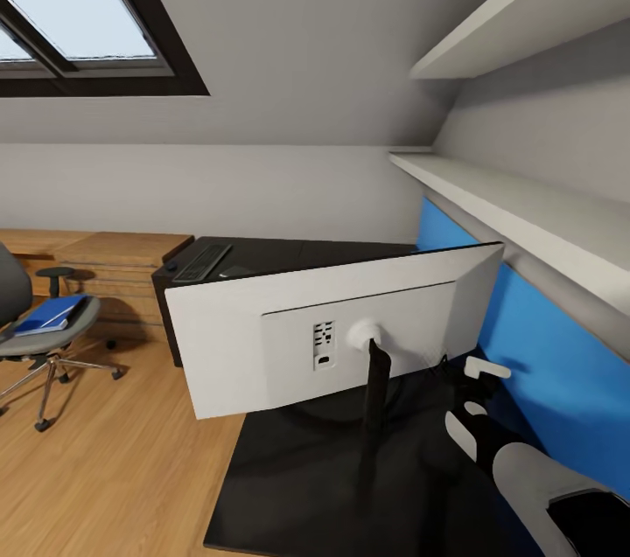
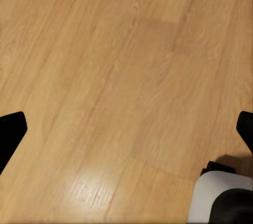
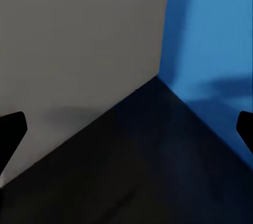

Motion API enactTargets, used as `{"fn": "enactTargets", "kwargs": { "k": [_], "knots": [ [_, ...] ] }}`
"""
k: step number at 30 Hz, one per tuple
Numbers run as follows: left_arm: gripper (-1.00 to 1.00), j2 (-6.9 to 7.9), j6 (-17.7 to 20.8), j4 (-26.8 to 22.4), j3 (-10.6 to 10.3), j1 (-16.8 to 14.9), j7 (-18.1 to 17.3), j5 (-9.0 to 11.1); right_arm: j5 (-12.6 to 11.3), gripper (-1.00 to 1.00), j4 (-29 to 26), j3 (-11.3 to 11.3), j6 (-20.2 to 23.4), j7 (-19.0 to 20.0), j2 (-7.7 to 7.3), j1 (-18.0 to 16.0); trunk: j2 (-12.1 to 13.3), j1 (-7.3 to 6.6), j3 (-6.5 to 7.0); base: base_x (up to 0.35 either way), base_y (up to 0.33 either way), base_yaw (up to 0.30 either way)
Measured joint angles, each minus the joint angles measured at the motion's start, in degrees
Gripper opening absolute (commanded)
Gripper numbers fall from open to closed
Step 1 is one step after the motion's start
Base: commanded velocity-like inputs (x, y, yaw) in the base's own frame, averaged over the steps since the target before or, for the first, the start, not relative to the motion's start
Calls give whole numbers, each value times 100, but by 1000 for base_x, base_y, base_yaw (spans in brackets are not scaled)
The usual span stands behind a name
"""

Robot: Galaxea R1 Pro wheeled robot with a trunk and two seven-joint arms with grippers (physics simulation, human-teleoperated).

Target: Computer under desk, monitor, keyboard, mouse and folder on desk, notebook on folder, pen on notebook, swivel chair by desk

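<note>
Black desk (image 1: 289, 469) as our landmark: monitor (image 1: 337, 334) standing on it back toward us, keyboard (image 1: 202, 262) at its far end, folder (image 1: 51, 313) off it on the swivel chair (image 1: 35, 338), awaiting transfer; both our grippers spread, empty.

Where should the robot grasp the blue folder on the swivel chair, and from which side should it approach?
Probably its edge toward the seat's open front, approaching from there. The blue folder lies flat on the swivel chair seat, so a low approach from the front could slide one finger beneath it; the armrest stands behind it.
</note>
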Motion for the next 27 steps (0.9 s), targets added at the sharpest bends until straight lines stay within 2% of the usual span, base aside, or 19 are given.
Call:
{"fn": "enactTargets", "kwargs": {
  "k": [17, 27],
  "knots": [
    [100, -27, 9, 0, -3, 36, -4, -3, 5, 100, 3, 3, 10, 8, 16, 1, 0, 0, 0, 153, 0, 0],
    [100, -37, 15, 0, -2, 37, 0, -3, 6, 100, 3, -4, 10, 8, 16, -3, 1, 1, 0, 28, 0, 0]
  ]
}}
